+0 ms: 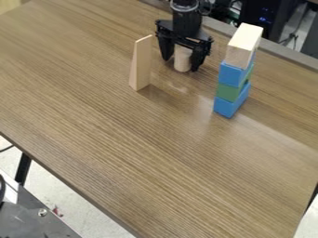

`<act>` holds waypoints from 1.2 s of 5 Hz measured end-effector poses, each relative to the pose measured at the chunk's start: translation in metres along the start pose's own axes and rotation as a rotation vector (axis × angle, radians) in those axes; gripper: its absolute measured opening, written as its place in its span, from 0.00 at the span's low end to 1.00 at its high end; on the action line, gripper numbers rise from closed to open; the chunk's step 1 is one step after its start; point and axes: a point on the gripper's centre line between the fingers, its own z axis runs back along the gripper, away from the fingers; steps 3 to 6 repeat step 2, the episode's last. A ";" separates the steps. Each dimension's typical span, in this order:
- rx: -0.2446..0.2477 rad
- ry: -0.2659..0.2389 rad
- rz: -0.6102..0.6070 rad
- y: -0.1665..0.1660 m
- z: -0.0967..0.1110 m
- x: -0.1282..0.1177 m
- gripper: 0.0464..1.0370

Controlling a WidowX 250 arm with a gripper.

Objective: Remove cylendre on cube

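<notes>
Pincer (181,64) open around cylinder (182,58), which stands apart from block stack (233,75); removal apparently complete, withdrawal remains.

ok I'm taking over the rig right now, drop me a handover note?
End effector: open, fingers down on either side of the wooden cylinder, gap visible on one side.
Cylinder: upright, off the stack; can't tell if its base touches the table.
Stack, top down: plain wood block, blue block, green block, lower blue block.
Done: no cylinder on the stack.
Left: probably just confirm the cylinder stands steady, then back off straight up.
</notes>
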 end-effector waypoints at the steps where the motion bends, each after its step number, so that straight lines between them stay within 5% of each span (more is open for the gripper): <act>1: 0.000 -0.052 -0.005 -0.001 0.019 0.005 0.96; 2: 0.012 -0.100 -0.008 -0.002 0.048 0.004 0.96; 6: 0.012 -0.100 -0.008 -0.002 0.048 0.004 0.96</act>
